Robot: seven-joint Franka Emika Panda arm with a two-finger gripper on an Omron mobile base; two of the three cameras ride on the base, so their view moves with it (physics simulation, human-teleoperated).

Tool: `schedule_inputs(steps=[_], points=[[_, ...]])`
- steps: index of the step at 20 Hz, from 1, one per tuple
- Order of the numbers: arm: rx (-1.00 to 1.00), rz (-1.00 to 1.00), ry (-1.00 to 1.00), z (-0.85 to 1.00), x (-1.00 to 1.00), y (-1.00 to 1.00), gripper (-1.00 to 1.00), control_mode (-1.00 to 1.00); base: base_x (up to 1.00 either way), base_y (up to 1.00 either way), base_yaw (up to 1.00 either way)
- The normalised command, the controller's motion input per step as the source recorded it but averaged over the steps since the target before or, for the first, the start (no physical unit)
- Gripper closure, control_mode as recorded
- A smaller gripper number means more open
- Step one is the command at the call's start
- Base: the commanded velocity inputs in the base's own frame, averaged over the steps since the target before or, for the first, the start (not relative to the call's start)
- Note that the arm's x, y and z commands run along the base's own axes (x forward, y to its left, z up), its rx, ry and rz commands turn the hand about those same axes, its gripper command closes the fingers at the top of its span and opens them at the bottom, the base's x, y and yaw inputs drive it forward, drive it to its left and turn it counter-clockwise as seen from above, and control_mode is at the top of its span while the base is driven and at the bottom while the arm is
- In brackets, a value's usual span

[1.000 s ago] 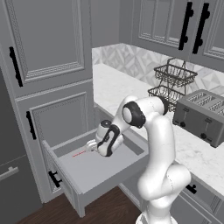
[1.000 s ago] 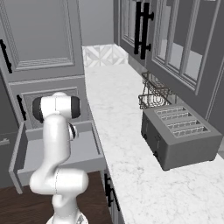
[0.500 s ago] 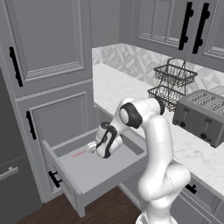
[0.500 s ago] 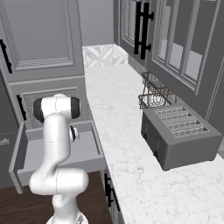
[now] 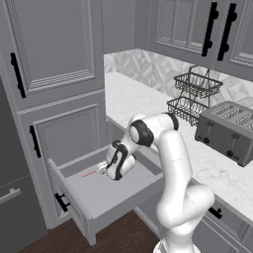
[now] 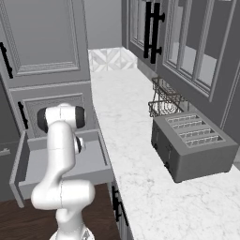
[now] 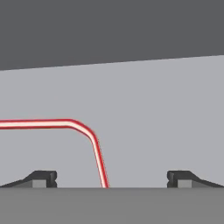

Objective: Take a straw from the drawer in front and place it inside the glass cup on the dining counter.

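The grey drawer (image 5: pixel 106 197) stands pulled open below the counter, also seen from the other side as a drawer (image 6: pixel 28 166). The thin red straw (image 5: pixel 88 174) lies on its floor near the left. My gripper (image 5: pixel 105 168) hangs low inside the drawer just right of the straw, open. In the hand view the straw (image 7: pixel 43 124) runs in from the left, bends and passes down between the fingertips (image 7: pixel 41 178) of the open gripper (image 7: pixel 111 180), touching neither. The glass cup and the dining counter are out of view.
A toaster (image 5: pixel 227 131) and a two-tier wire basket (image 5: pixel 195 96) stand on the marble wall counter (image 5: pixel 133 99) to the right. Tall grey cabinet doors (image 5: pixel 49 44) rise behind the drawer. The drawer's dark back wall (image 7: pixel 109 30) faces the hand.
The hand has sunk slightly lower towards the drawer floor beside the straw. The jaws stay wide and the straw has not moved.
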Motion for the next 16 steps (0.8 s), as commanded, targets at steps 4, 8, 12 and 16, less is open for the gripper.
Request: schedule_inputs(steps=[4,8,12,16], points=[[-0.01,0.01,0.00,-0.14,0.31,0.19,-1.00,-1.00,0.00,0.00,0.00],[-0.03,0.01,0.01,-0.35,0.32,0.26,1.00,-1.00,0.00,0.00,0.00],[-0.01,0.02,0.01,-0.31,0.08,0.12,1.00,-1.00,0.00,0.00,0.00],[0.00,0.04,0.00,-0.13,-0.01,0.00,1.00,-1.00,0.00,0.00,0.00]])
